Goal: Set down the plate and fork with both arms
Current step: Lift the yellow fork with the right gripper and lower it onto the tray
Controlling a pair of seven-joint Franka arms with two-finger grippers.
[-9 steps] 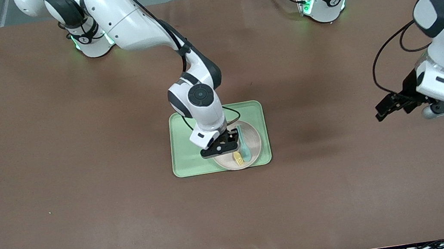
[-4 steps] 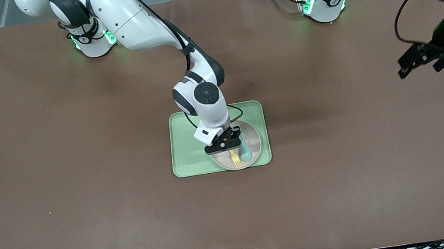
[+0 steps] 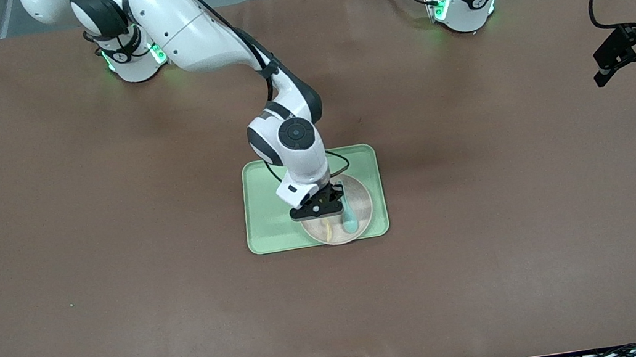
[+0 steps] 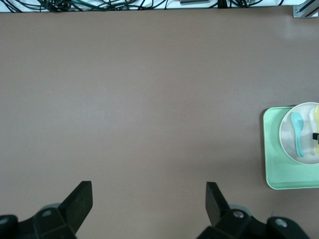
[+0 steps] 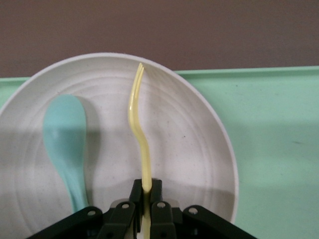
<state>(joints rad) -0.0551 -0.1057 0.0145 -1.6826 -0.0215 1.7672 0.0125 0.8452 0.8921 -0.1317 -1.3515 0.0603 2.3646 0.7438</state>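
We see the right gripper (image 3: 325, 210) over the plate (image 3: 362, 204), its fingers (image 5: 135, 194) pinched tight on the handle of the fork (image 5: 139, 139). The fork is turned on its edge (so it shows as a thin yellow line) and reaches out from the gripper above the plate; whether its tip touches the plate we cannot tell. Beside the fork, the teal spoon (image 3: 348, 214) lies in the plate, its bowl toward the front camera. The plate itself sits on the light-green tray (image 3: 266, 210), in the tray's corner nearest the front camera, toward the left arm's end. The tray rests near the middle of the brown surface (image 3: 122, 293).

The left gripper (image 3: 631, 56) hangs over bare surface at the left arm's end, well apart from the tray, its fingers (image 4: 77, 201) spread wide and holding nothing.
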